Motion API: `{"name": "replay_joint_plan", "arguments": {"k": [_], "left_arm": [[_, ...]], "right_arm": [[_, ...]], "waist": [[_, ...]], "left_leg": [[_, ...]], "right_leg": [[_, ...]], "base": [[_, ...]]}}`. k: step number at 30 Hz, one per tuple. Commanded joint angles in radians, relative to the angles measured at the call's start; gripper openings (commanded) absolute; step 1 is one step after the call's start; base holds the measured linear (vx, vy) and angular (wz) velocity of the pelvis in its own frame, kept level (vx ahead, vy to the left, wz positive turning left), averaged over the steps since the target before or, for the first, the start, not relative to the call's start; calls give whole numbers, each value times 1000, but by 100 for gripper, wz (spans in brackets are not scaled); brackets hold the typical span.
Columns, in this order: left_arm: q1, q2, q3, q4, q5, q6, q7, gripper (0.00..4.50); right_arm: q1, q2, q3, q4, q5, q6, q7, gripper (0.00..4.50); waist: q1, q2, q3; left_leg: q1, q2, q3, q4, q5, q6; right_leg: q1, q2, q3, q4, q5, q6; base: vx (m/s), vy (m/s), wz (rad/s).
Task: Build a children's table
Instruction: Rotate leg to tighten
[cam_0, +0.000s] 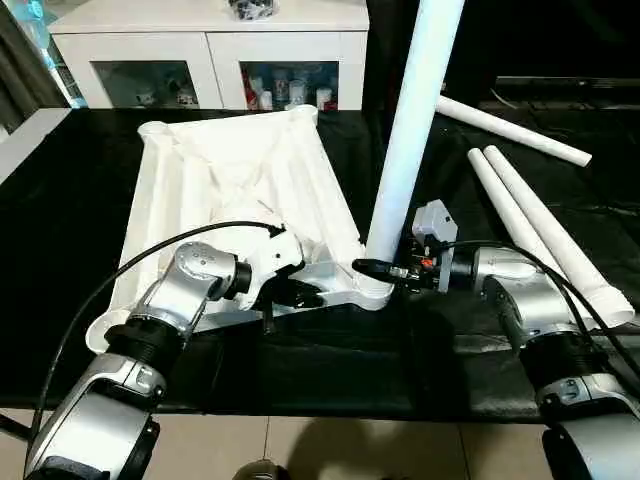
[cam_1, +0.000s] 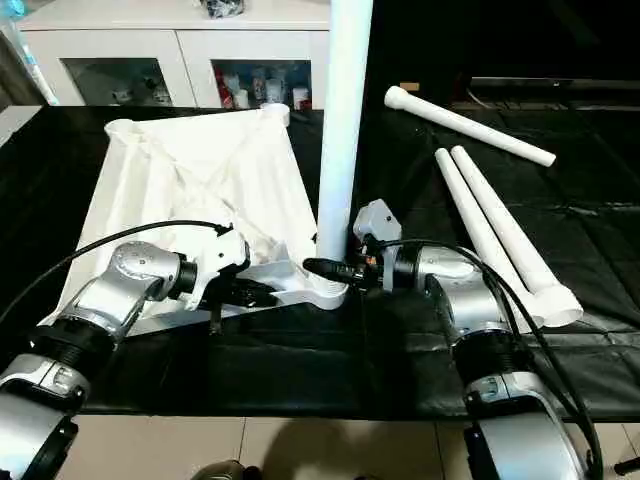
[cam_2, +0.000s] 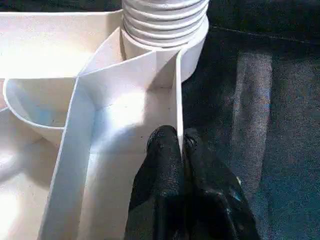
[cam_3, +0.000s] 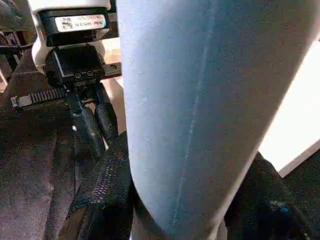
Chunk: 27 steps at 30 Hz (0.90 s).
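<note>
You are on the first leg: the upturned table top (cam_0: 240, 180) lies on the black cloth (cam_0: 330, 360) at centre-left, and one leg (cam_0: 410, 130) stands upright in its near corner socket (cam_0: 372, 290), at about 5 o'clock on the top. Your left gripper (cam_2: 181, 145) is pinched nearly shut on the thin rim wall beside that socket, steadying the top. Your right gripper (cam_0: 385, 270) clasps the leg's base between half-open fingers. Three more legs (cam_0: 540, 225) wait at 3 o'clock. Next, judging by the exposed threads, keep twisting until the leg seats.
</note>
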<state>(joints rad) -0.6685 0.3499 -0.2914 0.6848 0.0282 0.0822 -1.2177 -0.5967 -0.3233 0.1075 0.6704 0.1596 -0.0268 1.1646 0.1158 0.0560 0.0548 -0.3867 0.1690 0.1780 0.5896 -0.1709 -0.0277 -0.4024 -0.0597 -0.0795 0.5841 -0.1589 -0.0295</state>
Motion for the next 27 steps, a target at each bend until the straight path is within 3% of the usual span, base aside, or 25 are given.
{"name": "replay_joint_plan", "arguments": {"k": [1,17,21,22,24,25,26,27], "left_arm": [[-47,3,22,-58,-37,-53,-31,0],[-50,4,17,-48,-30,-58,-33,0],[-56,-21,37,-41,-36,-22,19,0],[-71,-59,59,-23,-29,29,118,0],[-79,-79,70,-12,-22,55,175,0],[-101,-127,93,7,-15,101,290,0],[-115,-154,103,15,-11,126,344,0],[-129,-187,111,20,-11,149,397,0]], "right_arm": [[76,-18,83,77,-86,65,15,191],[86,-13,96,58,-89,70,5,191],[78,30,61,68,-83,111,-116,191],[61,73,28,98,-90,142,-258,191],[54,93,12,109,-89,154,-316,191],[29,137,-25,148,-81,184,-446,191],[12,158,-38,177,-84,190,-516,191],[-12,184,-52,216,-87,193,-601,191]], "waist": [[-3,0,-75],[-2,2,-76],[-4,4,-75],[-7,4,-71],[-19,3,-67],[-20,2,-65],[-33,4,-60],[-39,3,-59]], "left_leg": [[23,71,-24,-64,-217,64],[22,71,-24,-63,-211,67],[23,71,-25,-66,-219,60],[25,70,-26,-68,-239,46],[30,67,-29,-71,-295,14],[32,66,-30,-73,-312,8],[43,65,-33,-72,-366,-21],[41,62,-35,-73,-377,-21]], "right_leg": [[50,-97,51,-64,-244,-214],[51,-96,49,-62,-223,-221],[50,-96,49,-63,-230,-220],[49,-98,49,-66,-263,-218],[47,-99,49,-74,-352,-200],[47,-101,48,-78,-382,-192],[38,-99,47,-86,-464,-176],[40,-98,45,-89,-480,-168]], "base": [[0,0,0],[0,0,0],[0,0,0],[0,0,0],[0,0,0],[0,0,0],[0,0,0],[0,0,0]]}}
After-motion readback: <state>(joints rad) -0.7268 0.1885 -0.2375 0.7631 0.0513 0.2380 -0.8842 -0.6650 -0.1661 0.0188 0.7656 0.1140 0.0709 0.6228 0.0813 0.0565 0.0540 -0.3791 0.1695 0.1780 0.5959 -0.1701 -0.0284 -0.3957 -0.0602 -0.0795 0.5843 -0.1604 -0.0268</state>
